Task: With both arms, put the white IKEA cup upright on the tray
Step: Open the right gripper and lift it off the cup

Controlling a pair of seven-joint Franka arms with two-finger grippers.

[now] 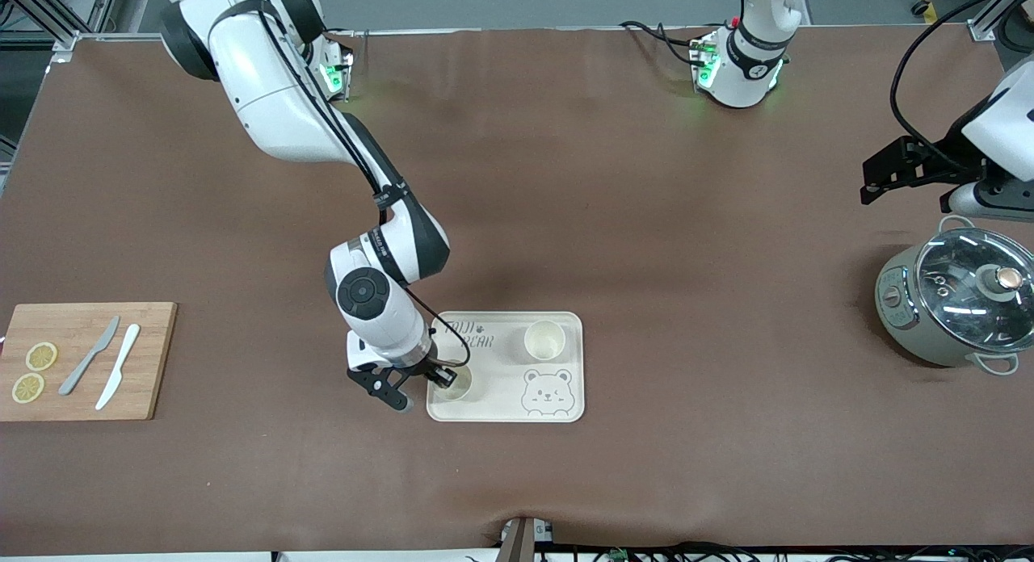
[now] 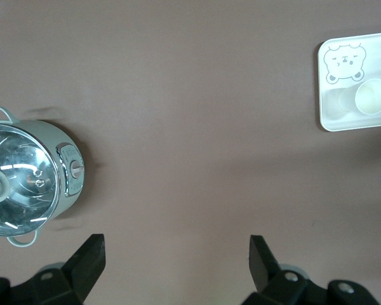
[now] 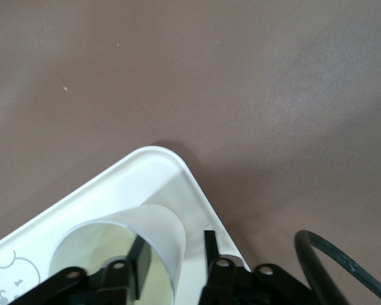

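Note:
The cream tray (image 1: 505, 384) with a bear drawing lies on the brown table, near the front camera. Two white cups stand upright on it. One cup (image 1: 544, 340) is at the corner toward the left arm's end. The other cup (image 1: 457, 387) is at the nearer corner toward the right arm's end. My right gripper (image 1: 438, 378) is down at this cup. In the right wrist view one finger is inside the cup (image 3: 159, 232) and one outside; the gripper (image 3: 174, 241) is open, with gaps on both sides of the wall. My left gripper (image 1: 872, 182) waits open in the air, over bare table beside the pot.
A grey pot with a glass lid (image 1: 957, 304) stands at the left arm's end; it also shows in the left wrist view (image 2: 25, 178). A wooden cutting board (image 1: 149, 360) with two knives and two lemon slices lies at the right arm's end.

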